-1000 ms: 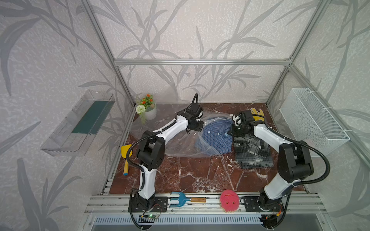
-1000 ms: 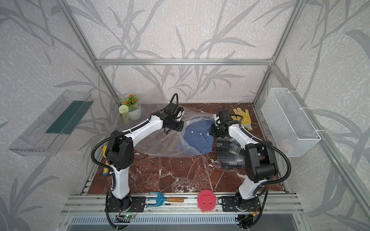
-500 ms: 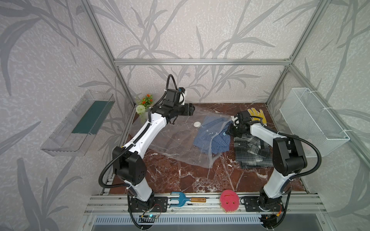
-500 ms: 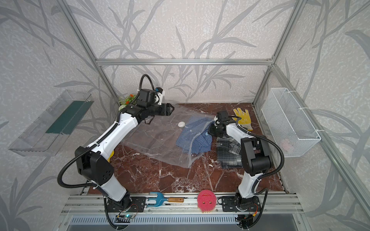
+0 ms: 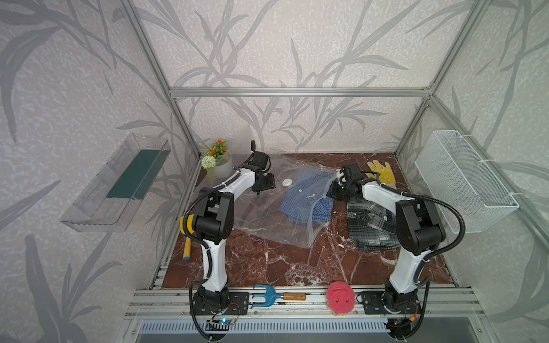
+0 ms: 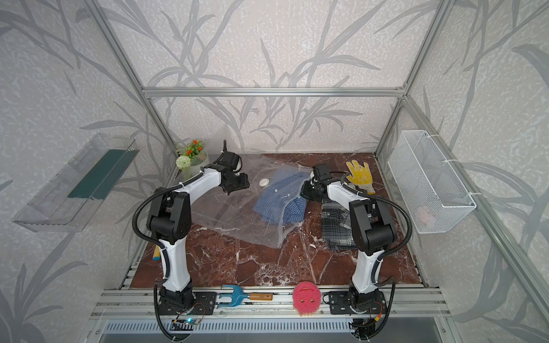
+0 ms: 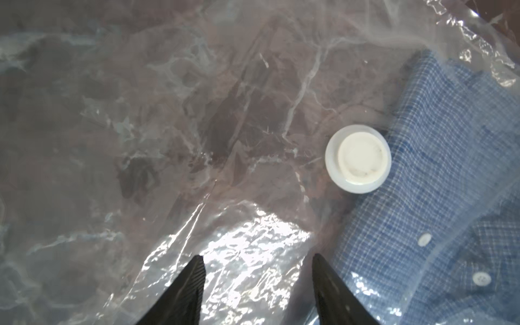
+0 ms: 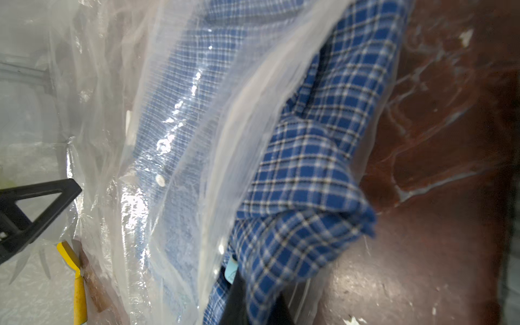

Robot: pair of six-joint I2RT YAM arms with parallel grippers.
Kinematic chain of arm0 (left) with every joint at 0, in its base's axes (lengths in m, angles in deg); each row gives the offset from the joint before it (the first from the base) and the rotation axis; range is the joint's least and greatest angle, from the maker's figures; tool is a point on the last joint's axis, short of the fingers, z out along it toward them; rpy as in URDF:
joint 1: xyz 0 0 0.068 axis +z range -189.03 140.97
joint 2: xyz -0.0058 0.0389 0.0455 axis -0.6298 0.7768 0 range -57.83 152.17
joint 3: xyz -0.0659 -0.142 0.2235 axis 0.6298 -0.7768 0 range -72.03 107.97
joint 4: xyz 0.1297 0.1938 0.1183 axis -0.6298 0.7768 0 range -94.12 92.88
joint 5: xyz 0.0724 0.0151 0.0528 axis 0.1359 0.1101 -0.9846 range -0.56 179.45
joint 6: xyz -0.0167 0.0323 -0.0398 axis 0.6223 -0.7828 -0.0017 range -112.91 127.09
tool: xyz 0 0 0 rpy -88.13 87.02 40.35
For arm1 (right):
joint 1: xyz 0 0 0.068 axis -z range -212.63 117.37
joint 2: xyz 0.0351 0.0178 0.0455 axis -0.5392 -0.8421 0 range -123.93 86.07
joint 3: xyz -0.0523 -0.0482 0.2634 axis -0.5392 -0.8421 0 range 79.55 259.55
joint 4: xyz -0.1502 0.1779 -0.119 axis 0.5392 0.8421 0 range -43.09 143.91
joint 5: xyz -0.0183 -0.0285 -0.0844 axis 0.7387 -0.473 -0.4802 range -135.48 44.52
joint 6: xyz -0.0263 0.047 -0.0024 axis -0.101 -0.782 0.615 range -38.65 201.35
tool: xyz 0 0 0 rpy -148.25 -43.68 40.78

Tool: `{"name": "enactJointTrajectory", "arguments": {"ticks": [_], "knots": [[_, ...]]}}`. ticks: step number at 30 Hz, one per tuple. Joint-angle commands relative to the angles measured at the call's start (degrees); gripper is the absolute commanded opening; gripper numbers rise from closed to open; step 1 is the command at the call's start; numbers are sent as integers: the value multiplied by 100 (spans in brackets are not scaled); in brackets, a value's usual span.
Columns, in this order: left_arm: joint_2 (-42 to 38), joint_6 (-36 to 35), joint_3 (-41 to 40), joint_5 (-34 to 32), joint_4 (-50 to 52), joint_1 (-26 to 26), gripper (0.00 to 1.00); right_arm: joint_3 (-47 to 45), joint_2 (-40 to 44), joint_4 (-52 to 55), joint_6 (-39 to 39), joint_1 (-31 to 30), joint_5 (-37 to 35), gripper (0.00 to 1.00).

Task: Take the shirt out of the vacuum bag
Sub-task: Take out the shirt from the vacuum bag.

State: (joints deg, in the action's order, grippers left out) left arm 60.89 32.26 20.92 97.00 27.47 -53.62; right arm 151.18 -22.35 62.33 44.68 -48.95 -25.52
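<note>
The clear vacuum bag [image 5: 255,213] lies crumpled on the marble table, its round white valve [image 5: 287,182] [image 7: 358,159] facing up. A blue checked shirt [image 5: 303,197] [image 6: 279,199] lies in the bag's right end, one fold sticking out of the mouth [image 8: 309,174]. My right gripper [image 5: 335,193] [image 8: 257,304] is shut on that loose fold. My left gripper [image 5: 265,184] [image 7: 257,257] hovers open over bare plastic just left of the valve, with nothing between its fingers.
A dark plaid shirt [image 5: 371,225] lies under the right arm, with a yellow glove [image 5: 381,175] behind it. A flower pot [image 5: 218,161] stands at the back left. A wire basket [image 5: 463,181] hangs on the right wall. A garden fork [image 5: 267,295] and a pink sponge [image 5: 340,298] sit on the front rail.
The left gripper left the bag beside the shirt, swung up and back, then came down again left of the valve. The bag spread out toward the front. The right gripper stayed on the shirt.
</note>
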Motion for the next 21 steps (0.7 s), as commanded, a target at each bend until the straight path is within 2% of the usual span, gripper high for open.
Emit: {"name": "enactJointTrajectory", "arguments": {"ticks": [1,10,19,21], "knots": [[245,104,537,-310,260,93,58,183,-140,-171,-217,-115,5,0],[924,119,1151,-459,676,290,54,479,-385,-50,-226,-284,34,0],[1258,287,1255,-611,866,316,52,756,-355,388,-32,-284,59,0],[1318,312,1230,-602,852,323,52,907,-344,640,284,-276,69,0]]}}
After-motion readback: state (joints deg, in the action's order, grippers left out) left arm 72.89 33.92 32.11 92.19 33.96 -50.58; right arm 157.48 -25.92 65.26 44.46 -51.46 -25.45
